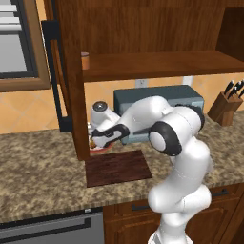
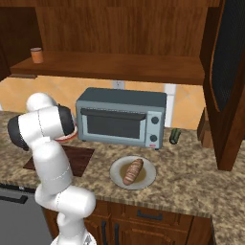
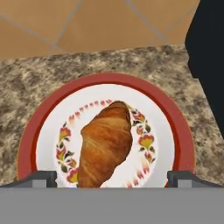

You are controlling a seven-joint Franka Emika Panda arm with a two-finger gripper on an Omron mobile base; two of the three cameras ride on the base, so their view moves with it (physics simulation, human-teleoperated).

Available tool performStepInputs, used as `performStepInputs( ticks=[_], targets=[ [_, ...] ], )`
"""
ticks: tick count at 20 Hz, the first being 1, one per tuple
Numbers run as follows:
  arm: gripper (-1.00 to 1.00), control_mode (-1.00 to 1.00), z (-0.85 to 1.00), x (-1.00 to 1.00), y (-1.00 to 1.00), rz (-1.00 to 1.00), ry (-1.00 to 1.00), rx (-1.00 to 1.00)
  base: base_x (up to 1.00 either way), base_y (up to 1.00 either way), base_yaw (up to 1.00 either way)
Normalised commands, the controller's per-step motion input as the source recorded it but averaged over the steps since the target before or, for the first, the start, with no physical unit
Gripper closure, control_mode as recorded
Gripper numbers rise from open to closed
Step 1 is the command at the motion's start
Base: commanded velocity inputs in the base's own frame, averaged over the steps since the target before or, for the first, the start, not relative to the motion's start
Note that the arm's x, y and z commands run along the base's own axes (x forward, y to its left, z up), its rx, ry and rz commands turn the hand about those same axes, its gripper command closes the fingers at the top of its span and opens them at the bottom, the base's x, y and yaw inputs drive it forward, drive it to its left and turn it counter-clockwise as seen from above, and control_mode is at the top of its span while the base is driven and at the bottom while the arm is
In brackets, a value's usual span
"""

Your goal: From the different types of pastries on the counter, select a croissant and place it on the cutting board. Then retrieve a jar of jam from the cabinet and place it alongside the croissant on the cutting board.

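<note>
While the croissant point(image 3: 105, 144) lies on a red-rimmed plate point(image 3: 175, 118), the end effector point(image 3: 111, 179) hangs above, fingers apart

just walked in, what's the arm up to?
The gripper hangs over the croissant, which lies on a red-rimmed plate on the counter. The fingers are spread wide on either side of it, so nothing is gripped yet. The cutting board lies bare just in front of the plate. The jar of jam is on the cabinet shelf. The other pastry sits on its own plate by the toaster oven.
</note>
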Motion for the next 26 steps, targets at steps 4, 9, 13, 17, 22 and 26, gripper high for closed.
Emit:
performStepInputs(
  ticks=[4,9,13,17,22,26],
  targets=[
    [-1.0,-1.0,-0.35,0.32,0.14,-0.04,0.0,0.0,0.0,0.0,0.0],
    [-1.0,-1.0,-0.25,0.26,0.27,-0.07,0.0,0.0,0.0,0.0,0.0],
    [-1.0,-1.0,-0.19,0.3,0.09,-0.06,0.0,0.0,0.0,0.0,0.0],
    [-1.0,-1.0,-0.16,0.33,0.0,-0.03,0.0,0.0,0.0,0.0,0.0],
    [-1.0,-1.0,-0.25,0.28,0.0,-0.02,0.0,0.0,0.0,0.0,0.0],
    [-1.0,-1.0,-0.14,0.0,-0.15,-0.08,0.0,0.0,0.0,0.0,0.0]
  ],
)
